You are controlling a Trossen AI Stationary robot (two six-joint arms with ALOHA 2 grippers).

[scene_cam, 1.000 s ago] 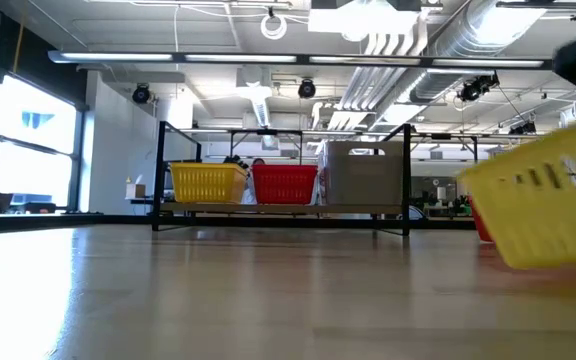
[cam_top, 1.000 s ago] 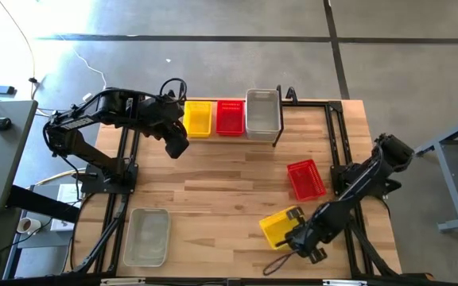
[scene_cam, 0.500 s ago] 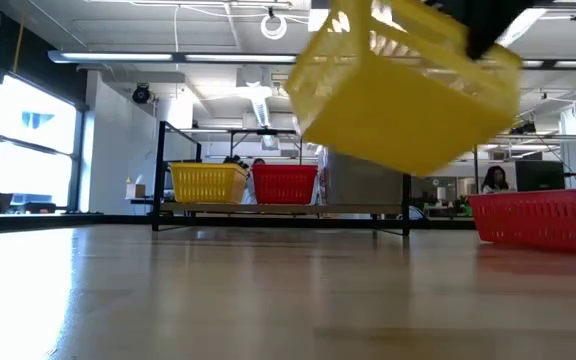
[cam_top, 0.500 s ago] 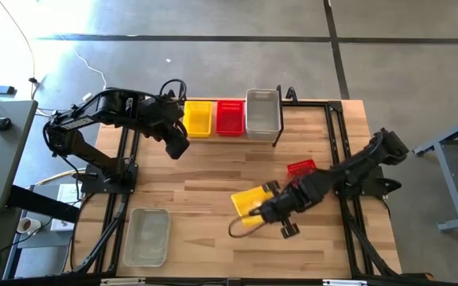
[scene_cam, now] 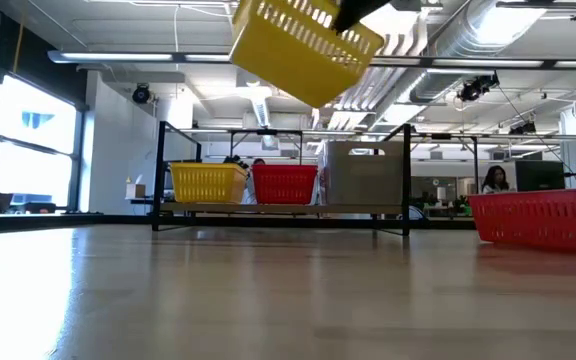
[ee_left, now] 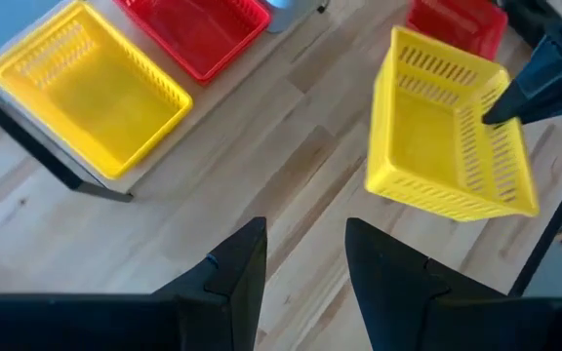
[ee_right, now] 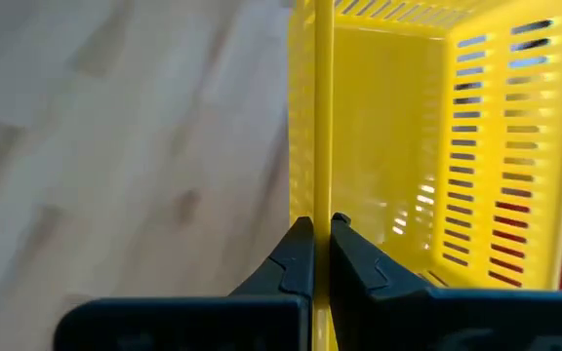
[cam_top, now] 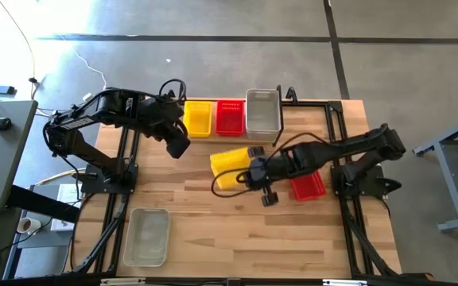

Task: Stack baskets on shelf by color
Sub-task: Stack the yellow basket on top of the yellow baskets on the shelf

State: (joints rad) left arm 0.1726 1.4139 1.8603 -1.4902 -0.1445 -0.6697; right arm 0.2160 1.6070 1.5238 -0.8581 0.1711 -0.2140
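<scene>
Right now the right claw (cam_top: 254,173) is clamped shut on one wall of a yellow basket (cam_top: 230,169), carrying it tilted and clear of the surface (cam_top: 213,238), as the low view shows it hanging high above the wood. The relation that matters is where this basket lies against its target: the shelf (cam_top: 308,103) runs along the far edge of the surface, and the yellow basket already on it (cam_top: 198,117) sits at the shelf's left end, with a red basket (cam_top: 230,117) just beside it and a grey-white basket (cam_top: 263,113) to the right of that. The carried basket hangs nearer than the shelf and a little right of the yellow slot, so I judge the coming move to run far and left, then down into the matching basket. Its long axis looks roughly crosswise to that of the shelved one, so it would likely need turning and levelling to nest.

The left claw (cam_top: 177,147) waits with its fingers apart, empty, near the shelf's left end. A second red basket (cam_top: 307,187) rests on the surface under the right arm; a grey-white one (cam_top: 146,236) lies at near left.
</scene>
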